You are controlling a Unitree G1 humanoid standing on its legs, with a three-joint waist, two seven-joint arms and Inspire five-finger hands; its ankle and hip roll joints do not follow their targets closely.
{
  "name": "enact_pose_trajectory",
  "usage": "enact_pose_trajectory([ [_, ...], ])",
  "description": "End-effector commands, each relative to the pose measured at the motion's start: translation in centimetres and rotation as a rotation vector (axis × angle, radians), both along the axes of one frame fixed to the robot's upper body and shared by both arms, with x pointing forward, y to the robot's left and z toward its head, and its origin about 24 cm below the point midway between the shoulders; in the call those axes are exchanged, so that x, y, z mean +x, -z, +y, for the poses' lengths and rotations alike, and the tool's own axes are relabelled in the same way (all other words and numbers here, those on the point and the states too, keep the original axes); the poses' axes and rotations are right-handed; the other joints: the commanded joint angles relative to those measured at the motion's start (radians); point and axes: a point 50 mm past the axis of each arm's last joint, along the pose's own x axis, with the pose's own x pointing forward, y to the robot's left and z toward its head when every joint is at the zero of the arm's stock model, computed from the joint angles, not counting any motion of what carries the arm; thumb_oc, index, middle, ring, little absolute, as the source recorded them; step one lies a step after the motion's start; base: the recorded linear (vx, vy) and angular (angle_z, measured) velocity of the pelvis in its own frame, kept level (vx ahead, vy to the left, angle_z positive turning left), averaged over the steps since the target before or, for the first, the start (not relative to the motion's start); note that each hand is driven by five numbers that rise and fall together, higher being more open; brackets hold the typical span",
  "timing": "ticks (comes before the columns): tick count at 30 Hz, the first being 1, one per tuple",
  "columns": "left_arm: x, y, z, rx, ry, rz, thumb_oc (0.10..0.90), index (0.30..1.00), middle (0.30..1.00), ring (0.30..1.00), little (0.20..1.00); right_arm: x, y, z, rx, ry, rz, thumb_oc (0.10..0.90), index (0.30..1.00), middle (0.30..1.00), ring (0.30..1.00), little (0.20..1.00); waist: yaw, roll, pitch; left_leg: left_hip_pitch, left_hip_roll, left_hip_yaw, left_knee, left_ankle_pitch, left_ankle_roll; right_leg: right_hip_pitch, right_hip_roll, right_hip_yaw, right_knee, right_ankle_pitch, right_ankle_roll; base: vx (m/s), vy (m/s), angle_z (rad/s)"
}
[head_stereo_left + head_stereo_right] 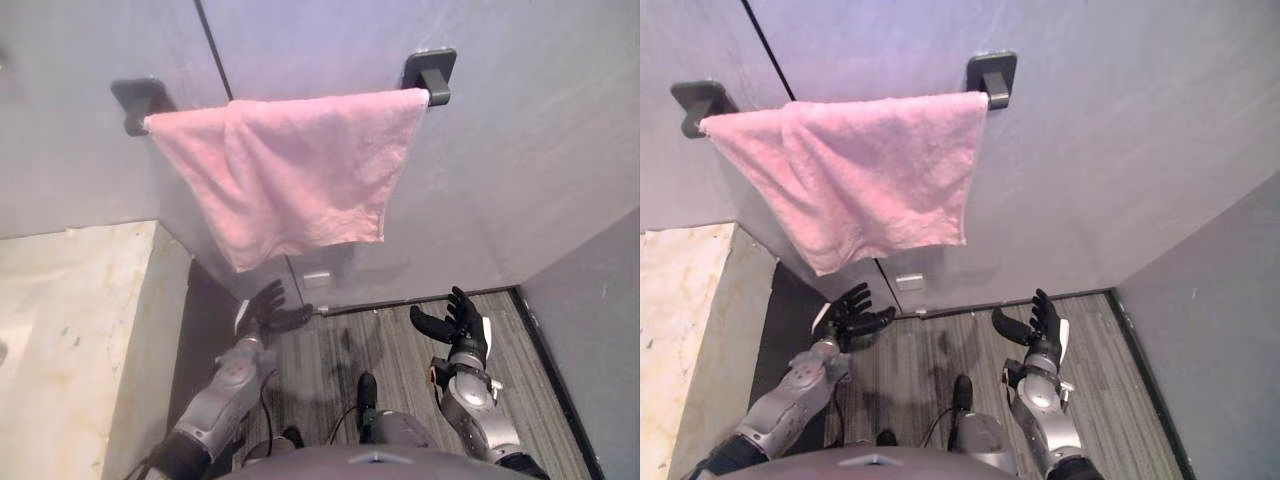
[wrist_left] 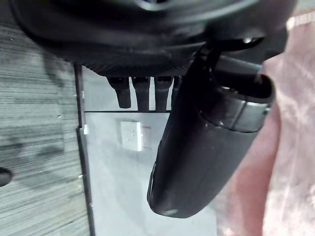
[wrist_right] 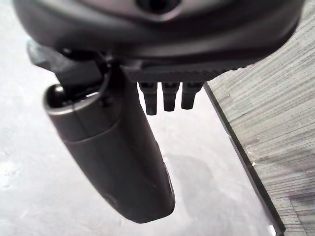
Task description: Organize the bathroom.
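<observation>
The pink towel point(image 1: 290, 170) hung over the rail between two dark wall brackets point(image 1: 430, 72), draped unevenly: its left part drooped to a low corner while the right edge ended higher, and a fold ran down near the middle. A pull on that low corner risked dragging the cloth sideways off the rail, since nothing pinned it there. Both hands were well below it, above the striped floor point(image 1: 380, 360). The left hand point(image 1: 262, 312) and the right hand point(image 1: 455, 322) had fingers spread apart, holding nothing. The pale surface point(image 1: 70, 330) at left probably belonged to a vanity, though little of it was visible.
</observation>
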Motion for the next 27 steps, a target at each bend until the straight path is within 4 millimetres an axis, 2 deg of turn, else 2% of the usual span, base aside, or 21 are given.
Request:
enact_pose_trajectory([
  [1, 0.0, 0.5, 0.7, 0.079, 0.062, 0.01, 0.8, 0.9, 0.9, 0.9, 0.9, 3.4, -4.0, -1.0, -0.093, -0.053, -0.238, 0.8, 0.9, 0.9, 0.9, 0.9, -0.024, -0.044, -0.013, -0.188, -0.002, -0.038, 0.373, 0.029, -0.027, 0.098, -0.013, -0.051, -0.001, -0.096, 0.044, -0.2, -0.009, -0.29],
  [3, -0.6, 1.9, 1.6, 0.117, 0.043, 0.089, 0.8, 0.9, 0.9, 0.9, 0.9, 3.4, -3.8, -1.4, -0.106, -0.044, -0.225, 0.8, 0.9, 0.9, 0.9, 0.9, -0.025, -0.043, -0.011, -0.17, -0.03, -0.057, 0.436, 0.003, -0.025, 0.086, -0.016, -0.063, -0.001, -0.087, 0.044, -0.21, 0.035, -0.38],
  [4, -1.2, 3.1, 2.0, 0.113, 0.041, 0.151, 0.8, 0.9, 0.9, 0.9, 0.9, 3.3, -3.6, -1.7, -0.115, -0.041, -0.21, 0.8, 0.9, 0.9, 0.9, 0.9, -0.03, -0.037, -0.016, -0.144, -0.049, -0.071, 0.439, -0.008, -0.029, 0.074, -0.018, -0.073, -0.001, -0.079, 0.047, -0.13, 0.062, -0.19],
  [6, -1.7, 3.9, 2.4, 0.153, 0.025, 0.181, 0.8, 0.9, 0.9, 0.9, 0.9, 3.1, -3.2, -1.8, -0.122, -0.032, -0.191, 0.8, 0.9, 0.9, 0.9, 0.9, -0.035, -0.029, -0.023, -0.114, -0.07, -0.085, 0.414, -0.014, -0.034, 0.064, -0.016, -0.082, -0.001, -0.073, 0.052, -0.18, 0.139, 0.02],
  [7, -2.2, 4.9, 3.0, 0.184, 0.027, 0.223, 0.8, 0.9, 0.9, 0.9, 0.9, 2.7, -2.7, -2.0, -0.13, -0.022, -0.164, 0.8, 0.9, 0.9, 0.9, 0.9, -0.045, -0.016, -0.03, -0.059, -0.111, -0.119, 0.3, -0.05, -0.022, 0.042, -0.012, -0.087, 0.0, -0.052, 0.067, -0.23, 0.237, 0.09],
  [8, -2.5, 5.4, 3.0, 0.141, 0.016, 0.247, 0.8, 0.9, 0.9, 0.9, 0.9, 2.6, -2.5, -2.0, -0.128, -0.02, -0.153, 0.8, 0.9, 0.9, 0.9, 0.9, -0.056, -0.008, -0.033, -0.028, -0.131, -0.14, 0.223, -0.075, -0.013, 0.013, -0.007, -0.072, 0.008, -0.036, 0.077, -0.22, 0.234, 0.15],
  [11, -2.5, 6.0, 3.0, 0.168, 0.061, 0.27, 0.8, 0.9, 0.9, 0.9, 0.9, 2.3, -1.8, -1.8, -0.114, -0.016, -0.122, 0.8, 0.9, 0.9, 0.9, 0.9, -0.079, -0.005, -0.036, 0.042, -0.176, -0.178, 0.04, -0.143, 0.03, -0.06, -0.005, -0.059, 0.017, 0.016, 0.11, -0.23, 0.141, 0.16],
  [15, -3.0, 7.1, 2.9, 0.12, 0.002, 0.359, 0.8, 0.9, 0.9, 0.9, 0.9, 2.3, -1.3, -0.6, -0.09, -0.018, -0.107, 0.8, 0.9, 0.9, 0.9, 0.9, -0.088, -0.017, -0.019, 0.035, -0.187, -0.202, -0.036, -0.113, 0.067, -0.118, -0.027, -0.05, 0.025, 0.066, 0.157, -0.26, 0.091, 0.07],
  [17, -2.7, 7.1, 3.4, 0.181, -0.048, 0.335, 0.8, 0.9, 0.9, 0.9, 0.9, 2.4, -1.1, 0.1, -0.083, -0.026, -0.106, 0.8, 0.9, 0.9, 0.9, 0.9, -0.087, -0.021, -0.006, 0.039, -0.184, -0.206, -0.079, -0.087, 0.075, -0.147, -0.037, -0.062, 0.047, 0.071, 0.172, -0.34, 0.09, 0.01],
  [20, -2.0, 6.5, 4.4, 0.162, -0.207, 0.281, 0.8, 0.9, 0.9, 0.9, 0.9, 2.3, -0.8, 0.9, -0.06, -0.016, -0.097, 0.8, 0.9, 0.9, 0.9, 0.9, -0.079, -0.027, 0.007, 0.052, -0.181, -0.175, -0.131, -0.062, 0.084, -0.158, -0.055, -0.097, 0.072, 0.089, 0.187, -0.29, 0.069, -0.16],
  [22, -1.7, 6.1, 4.9, 0.183, -0.249, 0.255, 0.8, 0.9, 0.9, 0.9, 0.9, 2.0, -0.6, 1.1, -0.053, -0.013, -0.089, 0.8, 0.9, 0.9, 0.9, 0.9, -0.071, -0.029, 0.014, 0.057, -0.176, -0.158, -0.139, -0.059, 0.083, -0.154, -0.063, -0.116, 0.077, 0.102, 0.194, -0.27, 0.038, -0.27],
  [23, -1.6, 5.9, 5.4, 0.173, -0.316, 0.247, 0.8, 0.9, 0.9, 0.9, 0.9, 1.7, -0.2, 1.6, -0.047, -0.019, -0.074, 0.8, 0.9, 0.9, 0.9, 0.9, -0.064, -0.035, 0.016, 0.055, -0.171, -0.143, -0.139, -0.054, 0.088, -0.166, -0.088, -0.127, 0.131, 0.132, 0.202, -0.29, 0.018, -0.27],
  [25, -1.7, 5.9, 5.8, 0.144, -0.371, 0.271, 0.8, 0.9, 0.9, 0.9, 0.9, 1.6, 0.0, 1.8, -0.049, -0.027, -0.061, 0.8, 0.9, 0.9, 0.9, 0.9, -0.057, -0.034, 0.015, 0.048, -0.16, -0.133, -0.139, -0.044, 0.091, -0.168, -0.101, -0.124, 0.176, 0.122, 0.194, -0.26, 0.008, -0.23],
  [27, -1.7, 6.1, 6.1, 0.09, -0.463, 0.276, 0.8, 0.9, 0.9, 0.9, 0.9, 1.5, 0.4, 2.0, -0.049, -0.027, -0.041, 0.8, 0.9, 0.9, 0.9, 0.9, -0.048, -0.022, 0.007, 0.025, -0.135, -0.137, -0.139, -0.01, 0.094, -0.151, -0.104, -0.087, 0.27, 0.067, 0.168, -0.25, -0.005, -0.16],
])
